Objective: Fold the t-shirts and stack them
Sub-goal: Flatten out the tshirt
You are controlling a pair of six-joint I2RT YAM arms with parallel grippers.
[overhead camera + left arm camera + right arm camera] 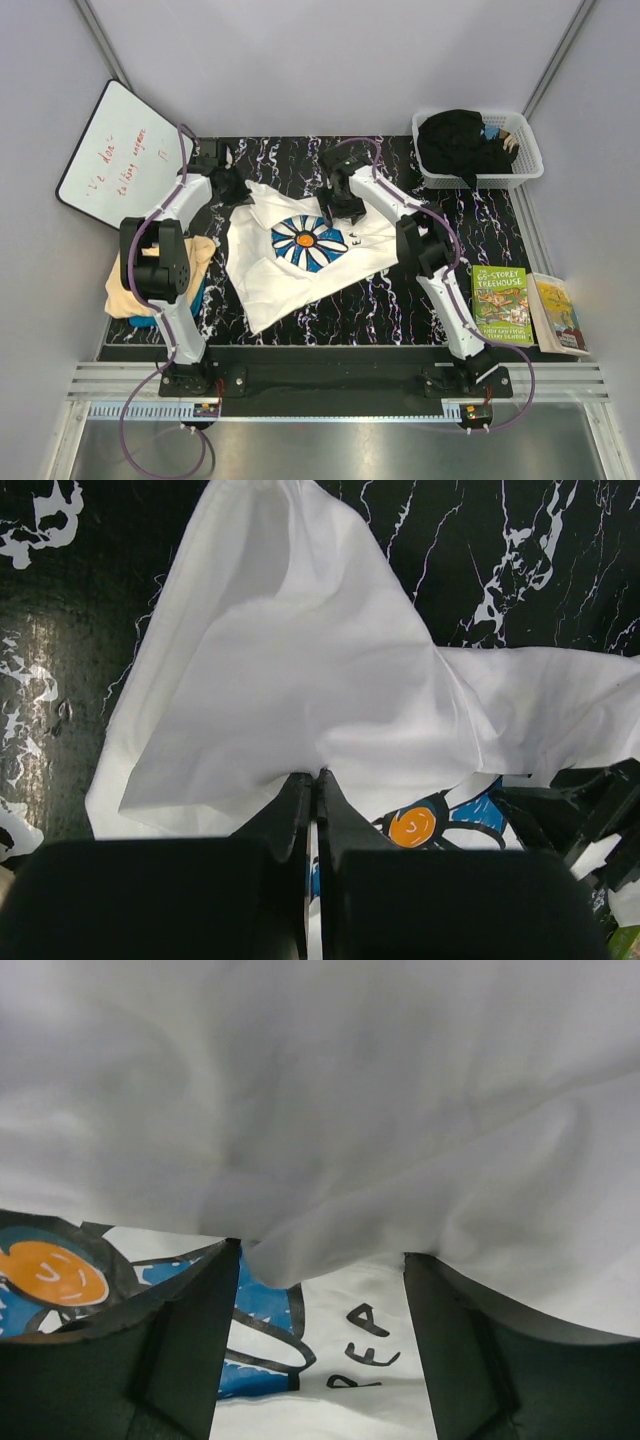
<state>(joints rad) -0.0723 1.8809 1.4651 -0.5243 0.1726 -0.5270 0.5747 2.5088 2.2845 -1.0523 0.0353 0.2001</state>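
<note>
White shirt (290, 270), daisy print up, mid-table (390, 305), far edge raised: left gripper (315, 780) clenched on its far-left corner, right gripper (322, 1252) with jaws spread and a fold of cloth hanging loose across the gap. Peach shirt (200, 250) over teal shirt (198, 292), heaped at the table's left edge beside the left arm; bare marbled top shows right of and in front of the white shirt. Basket (530, 165) of dark clothes far right, whiteboard (110, 150) far left, books (500, 305) at the right edge, pale walls around.
</note>
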